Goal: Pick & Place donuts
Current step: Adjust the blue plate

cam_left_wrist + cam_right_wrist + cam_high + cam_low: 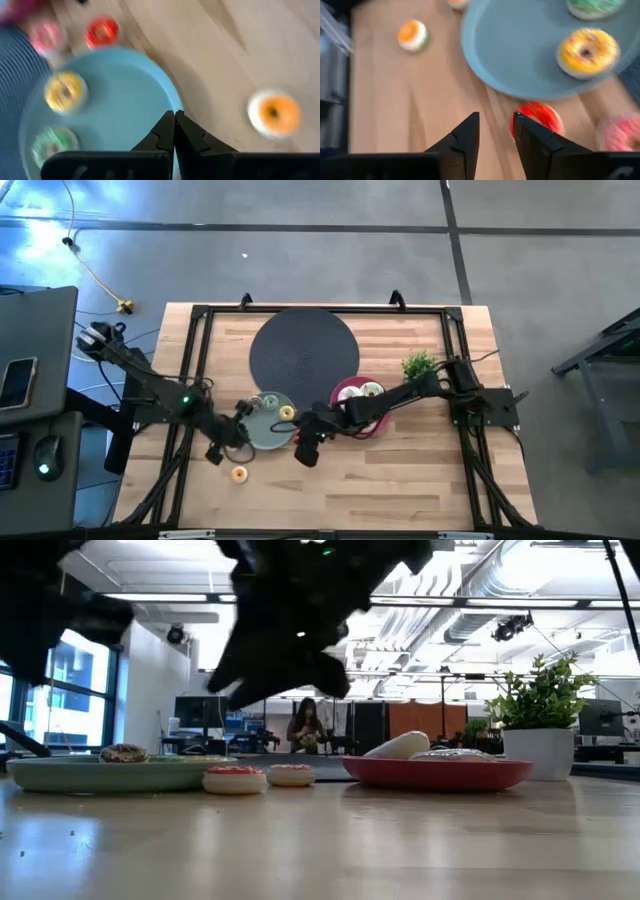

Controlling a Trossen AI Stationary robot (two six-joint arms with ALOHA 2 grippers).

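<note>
A grey-green plate [262,432] holds a yellow donut [587,50] and a green donut [52,142]. A red donut [537,120] and a pink donut [620,132] lie on the table by the plate's right rim. An orange donut [239,474] lies alone nearer the front edge. My right gripper [495,125] hangs open above the table, with the red donut just beside one finger and nothing between the fingers. My left gripper [174,117] is shut and empty above the plate's near-left rim.
A pink plate [345,392] with a white donut [372,389] lies under my right arm. A round black mat [303,350] lies at the back and a potted plant [420,365] at the right. Bare wood spreads along the front edge.
</note>
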